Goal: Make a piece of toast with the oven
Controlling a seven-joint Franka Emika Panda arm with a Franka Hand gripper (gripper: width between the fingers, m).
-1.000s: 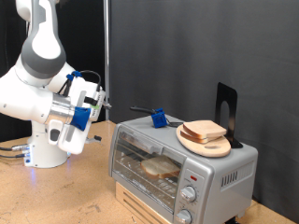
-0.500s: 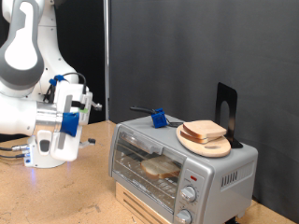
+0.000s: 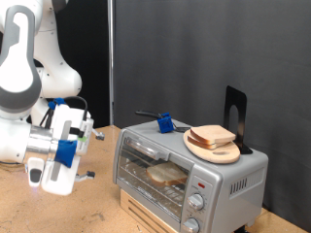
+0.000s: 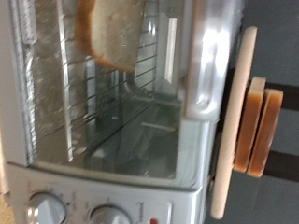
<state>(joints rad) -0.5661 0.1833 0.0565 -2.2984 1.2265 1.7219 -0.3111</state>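
Observation:
The silver oven (image 3: 190,167) stands at the exterior view's lower right with its glass door closed. The piece of toast (image 3: 166,174) lies inside on the wire rack, and it shows through the glass in the wrist view as well (image 4: 110,33). My gripper (image 3: 89,155) hangs well to the exterior view's left of the oven. It points at the door, open, with nothing between its fingers. The wrist view shows the oven's front (image 4: 103,112) and its knobs (image 4: 47,207), but not my fingers.
On top of the oven sits a round wooden plate (image 3: 225,153) carrying other bread slices (image 3: 211,136), seen edge-on in the wrist view (image 4: 257,126). A blue clamp (image 3: 165,122) and a black stand (image 3: 235,115) are also up there. A black curtain hangs behind.
The arm has pulled back to the exterior view's left and lower, away from the oven. The oven, toast and plate have not moved.

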